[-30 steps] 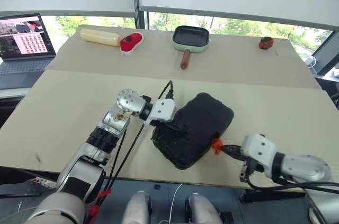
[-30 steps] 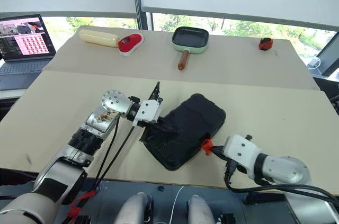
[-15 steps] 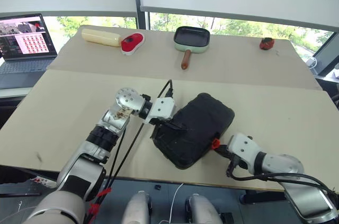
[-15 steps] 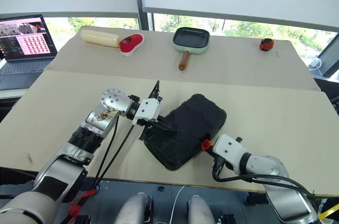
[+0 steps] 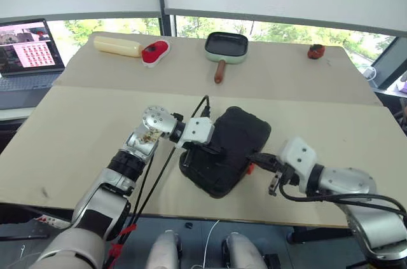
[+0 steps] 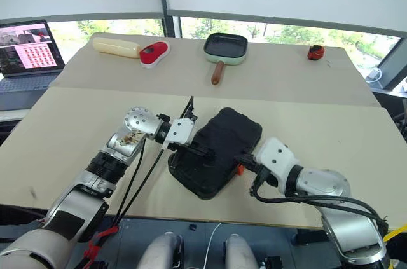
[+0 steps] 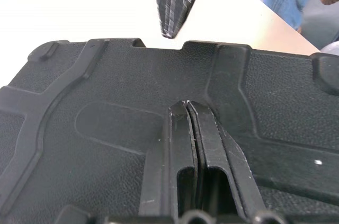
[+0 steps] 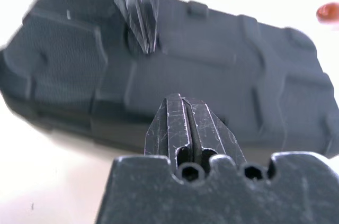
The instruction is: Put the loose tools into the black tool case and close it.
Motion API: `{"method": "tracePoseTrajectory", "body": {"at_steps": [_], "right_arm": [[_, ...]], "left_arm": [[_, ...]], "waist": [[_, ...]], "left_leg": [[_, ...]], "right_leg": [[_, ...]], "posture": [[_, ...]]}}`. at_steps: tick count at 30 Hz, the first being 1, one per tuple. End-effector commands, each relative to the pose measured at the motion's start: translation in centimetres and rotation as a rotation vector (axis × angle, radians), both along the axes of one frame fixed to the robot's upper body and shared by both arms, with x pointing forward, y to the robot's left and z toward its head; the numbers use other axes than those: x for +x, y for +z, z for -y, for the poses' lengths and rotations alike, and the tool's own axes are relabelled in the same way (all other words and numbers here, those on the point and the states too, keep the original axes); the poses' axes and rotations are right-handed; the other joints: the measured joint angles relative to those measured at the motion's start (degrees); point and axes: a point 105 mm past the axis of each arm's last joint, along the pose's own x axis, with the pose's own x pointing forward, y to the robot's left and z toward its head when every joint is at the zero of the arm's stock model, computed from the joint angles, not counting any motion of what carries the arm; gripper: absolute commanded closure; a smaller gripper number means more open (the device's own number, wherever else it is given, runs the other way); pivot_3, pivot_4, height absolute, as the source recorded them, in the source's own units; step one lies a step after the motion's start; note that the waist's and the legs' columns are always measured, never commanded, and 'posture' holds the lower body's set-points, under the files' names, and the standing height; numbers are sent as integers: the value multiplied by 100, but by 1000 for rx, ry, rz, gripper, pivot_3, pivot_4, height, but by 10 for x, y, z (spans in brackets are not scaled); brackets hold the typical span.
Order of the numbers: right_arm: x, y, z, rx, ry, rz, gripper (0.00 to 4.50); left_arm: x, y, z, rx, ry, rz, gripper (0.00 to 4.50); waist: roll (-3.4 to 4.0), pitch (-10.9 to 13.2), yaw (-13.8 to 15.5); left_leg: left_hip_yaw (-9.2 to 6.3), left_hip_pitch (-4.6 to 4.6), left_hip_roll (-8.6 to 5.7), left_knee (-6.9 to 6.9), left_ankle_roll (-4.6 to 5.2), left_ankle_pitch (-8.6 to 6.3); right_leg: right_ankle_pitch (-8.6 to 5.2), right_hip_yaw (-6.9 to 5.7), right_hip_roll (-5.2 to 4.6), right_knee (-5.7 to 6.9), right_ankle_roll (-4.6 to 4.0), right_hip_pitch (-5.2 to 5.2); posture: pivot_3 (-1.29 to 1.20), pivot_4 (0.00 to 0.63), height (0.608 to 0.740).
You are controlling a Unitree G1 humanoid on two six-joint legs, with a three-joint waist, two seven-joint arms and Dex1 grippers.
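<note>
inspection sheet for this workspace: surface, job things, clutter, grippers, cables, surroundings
surface: beige table, seam across it.
job's things: black tool case lid down near front edge; orange latch on its right side; loose tools: nothing seen.
clutter: green frying pan, red-white item, cream roll, small red thing, all at far edge.
grippers: left gripper shut, on lid; right gripper shut, beside latch.
cables: black cables along left arm.
surroundings: laptop, windows.
</note>
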Motion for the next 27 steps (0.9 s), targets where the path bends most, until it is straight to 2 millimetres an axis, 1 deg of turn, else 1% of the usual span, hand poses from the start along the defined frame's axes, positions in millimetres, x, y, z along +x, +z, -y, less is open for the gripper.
{"method": "tracePoseTrajectory", "body": {"at_steps": [1,5,8,10,12,15,18,21,23,25,27], "right_arm": [[-3,4,4,-27,7,11,4500],[-12,0,17,-60,-2,-36,4500],[-24,-13,27,-105,3,-103,4500],[-26,-23,30,-120,-3,-128,4500],[-22,-31,30,-115,-28,-134,4500],[-9,-42,31,-112,-68,-132,4500],[0,-53,28,-117,-78,-136,4500],[9,-62,17,-99,-66,-138,4500],[14,-64,11,-88,-55,-128,4500],[18,-61,4,-64,-48,-107,4500],[21,-53,-4,-24,-33,-79,4500]], "left_arm": [[-2,-26,-7,91,22,-33,4409],[0,-26,-13,97,40,-33,4409],[0,-25,-16,102,46,-29,4409],[1,-24,-16,103,47,-26,4409],[1,-23,-16,103,47,-24,4409],[1,-21,-14,104,44,-21,4409],[1,-21,-14,109,39,-18,4409],[2,-20,-13,111,37,-12,4409],[3,-20,-13,112,36,-11,4409],[3,-19,-13,112,35,-10,4409],[3,-19,-12,112,32,-10,4409]], "waist": [[3,-2,4],[7,-6,13],[7,-9,14],[6,-13,-4],[7,-14,-32],[3,-17,-50],[3,-18,-48],[3,-19,-48],[3,-20,-51],[-3,-23,-56],[-3,-23,-54]], "left_leg": [[1,0,-1,0,0,0],[0,4,-1,0,0,0],[0,4,-1,0,0,0],[0,11,2,0,0,0],[0,13,4,-1,0,0],[0,18,4,-1,0,0],[0,20,3,-1,0,0],[0,19,3,-1,0,0],[0,19,3,-1,0,0],[0,20,2,-1,0,0],[0,21,3,-1,0,0]], "right_leg": [[0,2,-1,0,0,0],[0,1,0,0,0,4],[0,1,0,0,0,5],[-2,1,2,0,0,10],[-10,1,3,0,9,11],[-21,2,3,1,28,15],[-21,2,1,0,28,17],[-20,2,2,0,25,17],[-19,2,2,0,24,16],[-19,2,2,0,25,17],[-19,2,3,1,24,17]], "posture": [[0,150,740],[0,150,740],[0,150,740],[0,150,740],[0,150,740],[0,150,740],[0,150,740],[0,150,740],[0,150,740],[0,150,740],[0,150,740]]}}
